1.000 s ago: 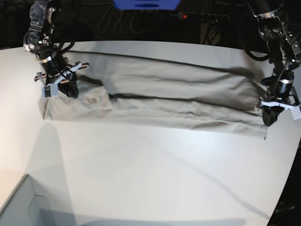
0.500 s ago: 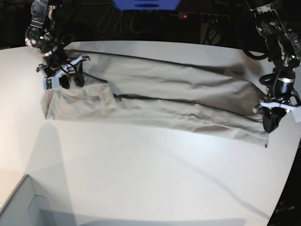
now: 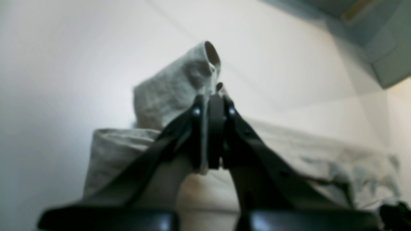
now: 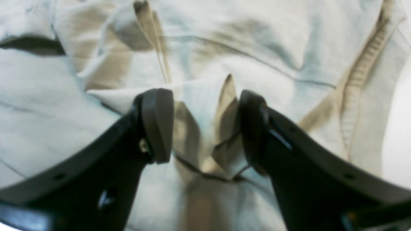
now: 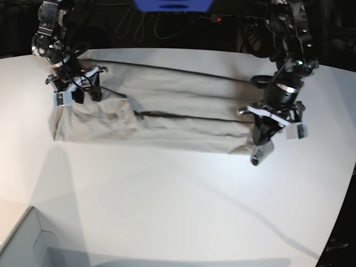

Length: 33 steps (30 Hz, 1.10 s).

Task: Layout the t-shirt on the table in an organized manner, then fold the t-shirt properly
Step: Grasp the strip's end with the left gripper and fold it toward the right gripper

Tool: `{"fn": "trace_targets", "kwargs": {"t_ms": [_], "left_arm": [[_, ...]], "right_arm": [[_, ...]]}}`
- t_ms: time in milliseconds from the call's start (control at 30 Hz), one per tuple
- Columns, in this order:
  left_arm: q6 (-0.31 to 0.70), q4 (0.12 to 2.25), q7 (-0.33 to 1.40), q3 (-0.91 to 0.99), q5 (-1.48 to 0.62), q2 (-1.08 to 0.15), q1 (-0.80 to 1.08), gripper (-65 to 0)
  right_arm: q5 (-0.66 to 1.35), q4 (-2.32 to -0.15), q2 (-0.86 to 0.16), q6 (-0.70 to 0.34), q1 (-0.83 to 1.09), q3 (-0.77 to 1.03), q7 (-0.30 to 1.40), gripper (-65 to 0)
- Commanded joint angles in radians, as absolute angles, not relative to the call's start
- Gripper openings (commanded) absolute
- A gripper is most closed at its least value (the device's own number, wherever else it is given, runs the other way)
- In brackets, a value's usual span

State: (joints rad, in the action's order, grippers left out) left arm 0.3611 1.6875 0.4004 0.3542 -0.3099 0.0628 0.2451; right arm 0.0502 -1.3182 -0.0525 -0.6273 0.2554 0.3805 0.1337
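**Claw states and shirt orientation during folding**

Left claw (image 5: pixel 261 139), seen at the right of the base view, is closed on the t-shirt (image 5: pixel 167 105); its wrist view shows the black fingers (image 3: pixel 196 128) pressed together with a thin layer of cloth pinched between them and a small tuft of fabric rising past the tips. Right claw (image 5: pixel 78 92), at the left of the base view, stands with its jaws apart over the cloth; in its wrist view the two pads (image 4: pixel 157 123) flank a crumpled ridge of fabric without clamping it, and the ribbed collar (image 4: pixel 359 83) runs along the right side.

Shirt lies as a long, narrow band on the white worktop (image 5: pixel 178 200), its long axis running left to right across the base view, dipping slightly toward the right. The collar end is under the right claw; the opposite end is lifted at the left claw, a corner hanging just below it.

Both arms reach down from the far edge, wrists bent so the claws point at the cloth. A pale box corner (image 5: pixel 22 245) shows at lower left; its contents cannot be seen.
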Motion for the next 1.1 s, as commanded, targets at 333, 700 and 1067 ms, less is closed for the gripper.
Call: {"fn": "trace_targets", "kwargs": {"t_ms": [333, 700, 1067], "left_arm": [[0.372, 1.575, 0.259, 0.036, -0.064, 0.157, 0.219, -64.9], [0.371, 1.452, 0.259, -0.001, -0.070, 0.157, 0.174, -64.9], [0.277, 1.432, 0.257, -0.113, -0.071, 0.157, 0.140, -64.9]], "right_arm": [[0.065, -1.334, -0.061, -0.633, 0.251, 0.380, 0.111, -31.5], [0.065, -1.334, -0.062, -0.633, 0.252, 0.380, 0.111, -31.5], [0.065, -1.334, -0.059, -0.633, 0.254, 0.380, 0.111, -31.5]]}}
